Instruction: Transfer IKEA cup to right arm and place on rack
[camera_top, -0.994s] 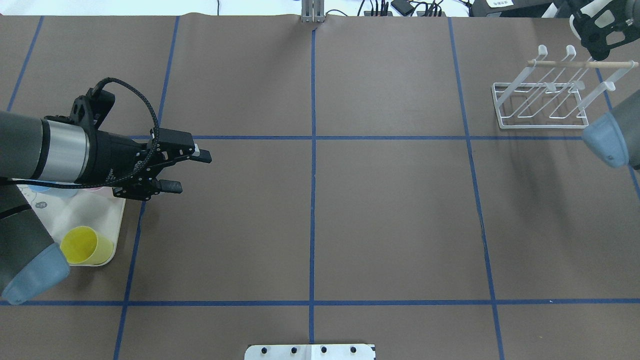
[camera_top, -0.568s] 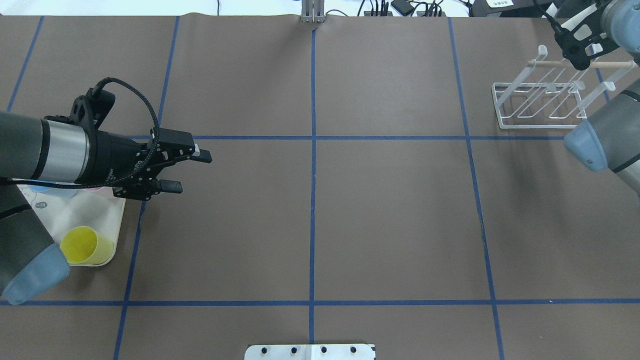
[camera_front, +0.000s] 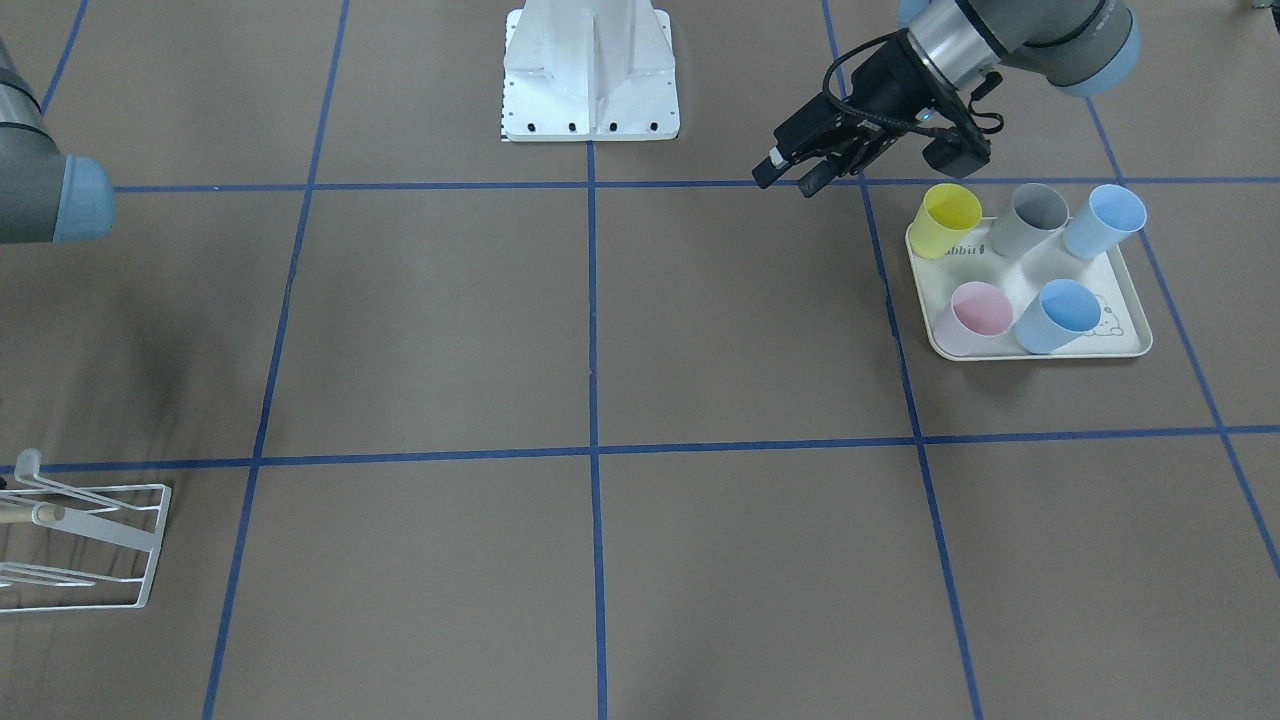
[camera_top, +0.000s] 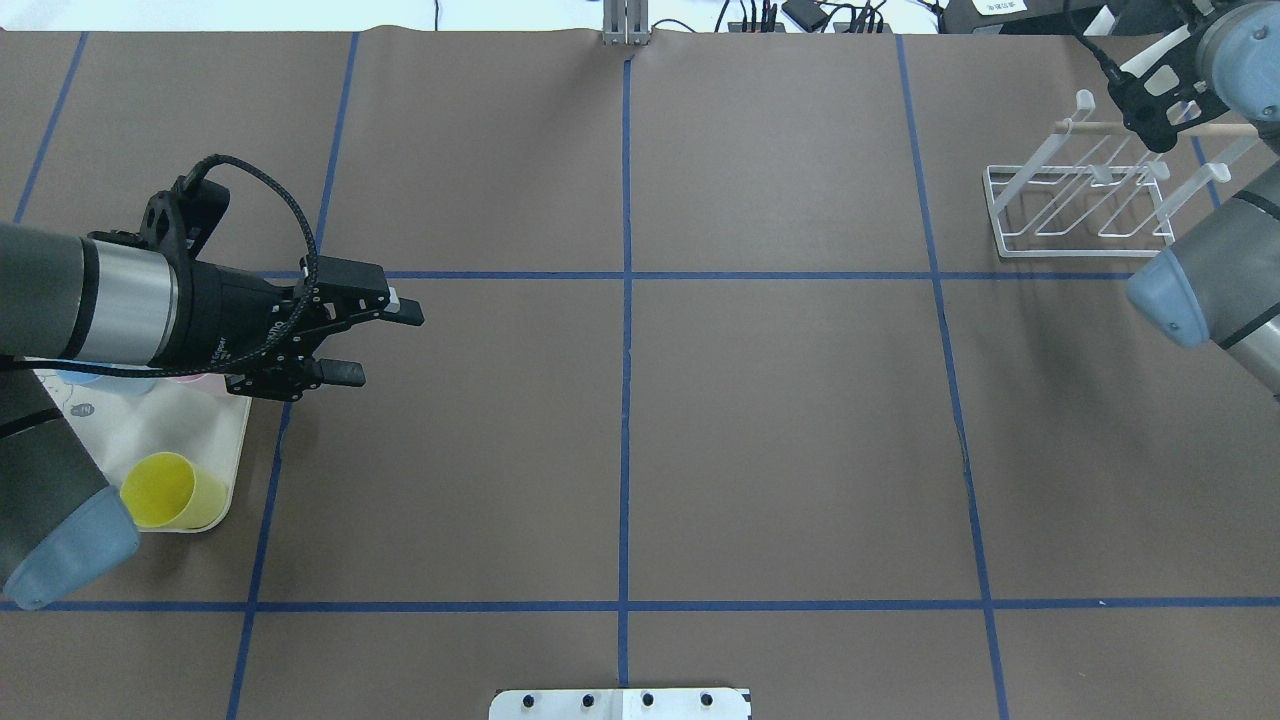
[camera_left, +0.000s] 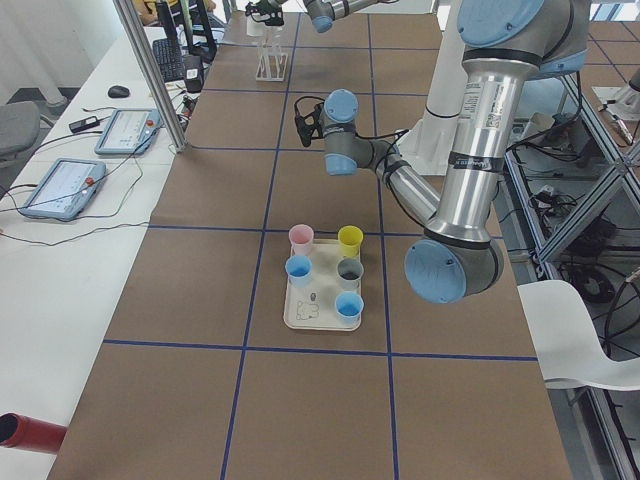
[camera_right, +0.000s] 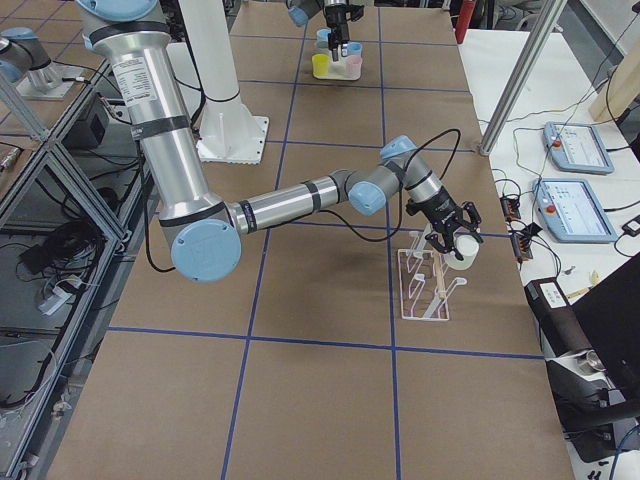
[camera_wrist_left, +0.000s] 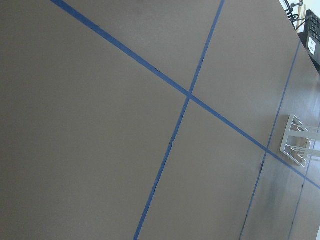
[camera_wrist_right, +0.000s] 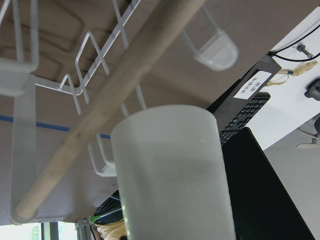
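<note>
The IKEA cup (camera_wrist_right: 170, 175) is white and translucent, and my right gripper (camera_top: 1158, 100) is shut on it. It hangs at the far side of the white wire rack (camera_top: 1080, 250), close to the wooden rod (camera_wrist_right: 115, 100). From the right-side view the cup (camera_right: 463, 252) sits just beyond the rack's (camera_right: 425, 290) prongs. My left gripper (camera_top: 385, 345) is open with nothing in it, tilted down above the table beside the tray (camera_top: 228, 430). In the front view the left gripper (camera_front: 787, 183) is left of the yellow cup (camera_front: 948, 215).
The cream tray (camera_front: 1040, 352) holds a yellow, a grey (camera_front: 1030, 215), a pink (camera_front: 975, 315) and two blue cups (camera_front: 1060, 310). Blue tape lines cross the brown table. The robot's white base (camera_front: 590, 70) stands at the table's near edge.
My right arm moved slightly down, lowering the gripper and its cup at the rack. The left arm has not moved.
</note>
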